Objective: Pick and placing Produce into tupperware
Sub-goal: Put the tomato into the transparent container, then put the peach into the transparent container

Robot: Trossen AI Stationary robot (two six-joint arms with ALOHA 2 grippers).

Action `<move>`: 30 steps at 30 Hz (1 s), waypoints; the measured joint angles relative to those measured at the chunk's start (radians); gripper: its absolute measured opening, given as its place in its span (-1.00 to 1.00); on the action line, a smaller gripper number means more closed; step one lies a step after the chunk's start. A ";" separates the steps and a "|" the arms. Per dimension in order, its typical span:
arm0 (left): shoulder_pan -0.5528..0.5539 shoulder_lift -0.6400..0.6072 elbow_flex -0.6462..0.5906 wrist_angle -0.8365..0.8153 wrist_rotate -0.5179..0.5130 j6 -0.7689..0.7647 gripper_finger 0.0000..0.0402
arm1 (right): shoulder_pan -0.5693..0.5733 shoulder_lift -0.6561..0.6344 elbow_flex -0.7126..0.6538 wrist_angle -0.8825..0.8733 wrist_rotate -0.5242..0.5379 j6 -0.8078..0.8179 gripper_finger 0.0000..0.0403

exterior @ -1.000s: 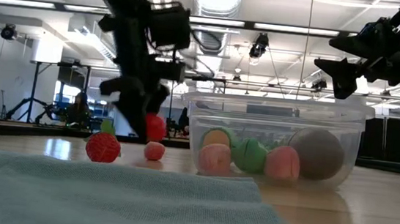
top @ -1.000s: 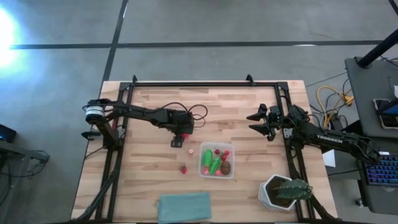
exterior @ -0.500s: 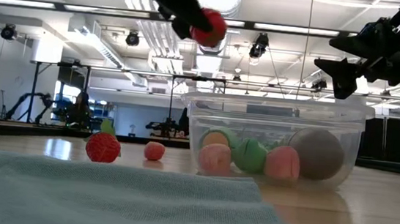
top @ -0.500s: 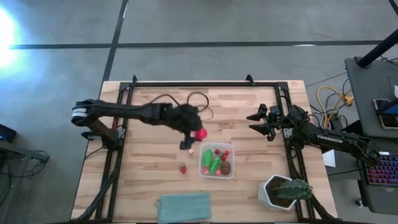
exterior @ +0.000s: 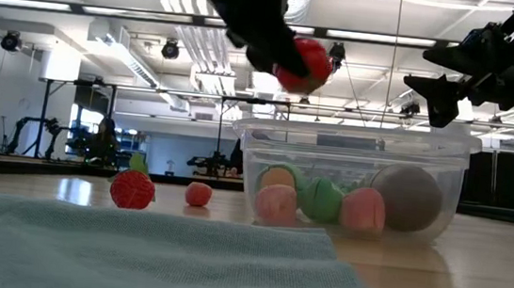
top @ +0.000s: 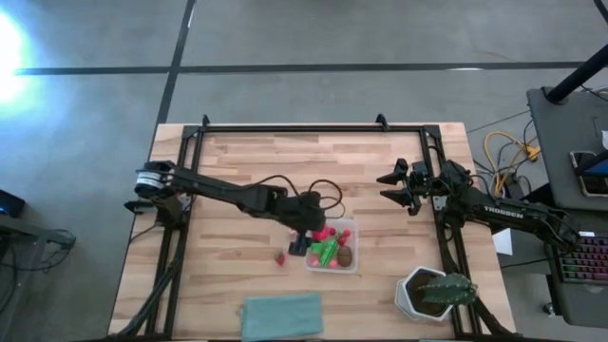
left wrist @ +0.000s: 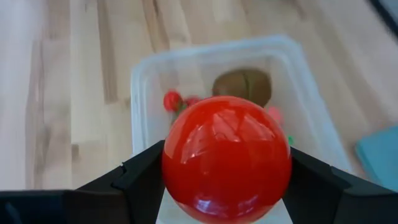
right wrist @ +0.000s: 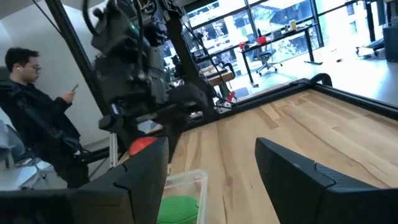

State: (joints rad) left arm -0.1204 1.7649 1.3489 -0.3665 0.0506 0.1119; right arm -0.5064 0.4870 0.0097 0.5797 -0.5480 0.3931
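Gripping the red ball [left wrist: 227,158] above the tupperware [top: 332,246], the left gripper [top: 306,237] blocks only the box's left edge from overhead. Right gripper [top: 391,185] hangs spread wide, well apart. Two red pieces [exterior: 131,190] lie on the wooden table [top: 237,171]; a person stands beyond.

Ball [left wrist: 226,158] clamped in my dark left claw [left wrist: 227,186]: glossy red. Below it, clear tupperware [left wrist: 144,78] holding one brown [left wrist: 243,86], green and pink pieces. Beside it: pale striped wood table [top: 237,171]; beyond, teal cloth [top: 281,315]. My right claw [top: 391,186]: black.
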 joint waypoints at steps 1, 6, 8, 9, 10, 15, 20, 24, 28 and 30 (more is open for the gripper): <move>-0.002 0.000 0.005 0.008 0.001 0.000 0.25 | 0.000 0.000 0.000 0.000 0.000 0.000 0.16; -0.004 0.000 0.012 0.039 0.007 -0.001 0.33 | 0.000 0.000 0.000 0.000 0.000 0.000 0.16; -0.003 0.000 0.014 0.050 0.007 -0.001 0.40 | 0.000 0.000 0.000 0.000 0.000 0.000 0.16; -0.003 0.000 0.013 0.049 0.007 -0.001 0.44 | 0.000 0.000 0.000 0.000 0.000 0.000 0.16; -0.003 0.001 0.010 0.049 0.006 -0.002 0.47 | 0.000 0.000 0.000 0.000 0.000 0.000 0.16; -0.004 0.000 0.003 0.045 -0.002 -0.070 0.55 | 0.000 0.000 0.000 0.000 0.000 0.000 0.16; -0.004 -0.012 -0.006 -0.126 -0.010 -0.071 0.56 | 0.000 0.000 0.000 0.000 0.000 0.000 0.16; -0.004 -0.053 -0.112 -0.233 -0.049 0.023 0.56 | 0.000 0.001 0.000 0.000 0.000 0.000 0.16; -0.004 -0.119 -0.264 -0.181 -0.056 0.078 0.56 | 0.000 0.000 0.000 0.000 0.000 0.000 0.16; -0.004 -0.151 -0.330 -0.096 -0.056 0.085 0.56 | 0.000 0.000 0.000 0.000 0.000 0.000 0.16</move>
State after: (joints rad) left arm -0.1246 1.6135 1.0194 -0.4623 -0.0055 0.1974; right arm -0.5066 0.4870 0.0097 0.5800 -0.5480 0.3931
